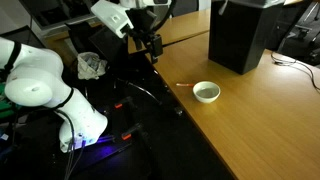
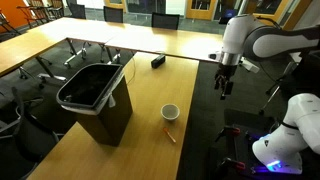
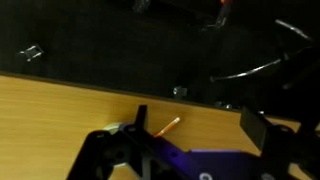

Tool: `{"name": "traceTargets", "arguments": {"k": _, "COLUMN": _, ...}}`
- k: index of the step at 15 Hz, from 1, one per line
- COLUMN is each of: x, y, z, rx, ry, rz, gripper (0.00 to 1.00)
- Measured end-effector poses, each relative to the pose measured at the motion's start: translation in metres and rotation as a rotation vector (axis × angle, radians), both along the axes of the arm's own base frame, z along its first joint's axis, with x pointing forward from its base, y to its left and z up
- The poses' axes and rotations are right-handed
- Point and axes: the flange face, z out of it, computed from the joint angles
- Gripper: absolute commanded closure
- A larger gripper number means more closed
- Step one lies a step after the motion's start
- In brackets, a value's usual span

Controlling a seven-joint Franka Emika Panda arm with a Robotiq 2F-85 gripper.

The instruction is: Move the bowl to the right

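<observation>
A small white round bowl [image 1: 206, 92] sits on the pale wooden surface [image 1: 260, 130], at about four o'clock from the end effector [image 1: 152, 45]. The end effector hangs out past the surface's edge, well apart from the bowl.

The risks, as I judge them:
- Coming in too low could knock the surface's edge.
- A slim orange-tipped pencil [image 1: 183, 84] lies near the bowl at nine o'clock and could be swept along.
- The bowl's thin rim may slip or tip under a pinch.
- The tall black plastic bin [image 1: 245, 35] at one o'clock stands well back, so it is less of a worry.

In the wrist view the jaws stand wide apart. They hold nothing and touch nothing.
</observation>
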Motion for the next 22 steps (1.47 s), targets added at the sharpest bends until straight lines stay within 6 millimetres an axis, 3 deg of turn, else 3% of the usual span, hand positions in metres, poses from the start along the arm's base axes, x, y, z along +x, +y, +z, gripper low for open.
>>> {"name": "traceTargets", "arguments": {"k": 6, "x": 0.001, "y": 0.001, "z": 0.000, "rx": -0.004, "ry": -0.004, "rz": -0.002, "gripper": 0.00}}
{"name": "traceTargets", "arguments": {"k": 9, "x": 0.025, "y": 0.024, "z": -0.013, "rx": -0.051, "ry": -0.127, "rz": -0.117, "gripper": 0.00}}
{"name": "traceTargets", "arguments": {"k": 15, "x": 0.100, "y": 0.117, "z": -0.118, "rx": -0.180, "ry": -0.201, "rz": -0.373, "gripper": 0.00}}
{"name": "traceTargets", "arguments": {"k": 18, "x": 0.144, "y": 0.123, "z": -0.164, "rx": -0.282, "ry": -0.151, "rz": -0.488, "gripper": 0.00}}
{"name": "traceTargets", "arguments": {"k": 22, "x": 0.200, "y": 0.114, "z": -0.204, "rx": -0.370, "ry": -0.095, "rz": -0.586, "gripper": 0.00}}
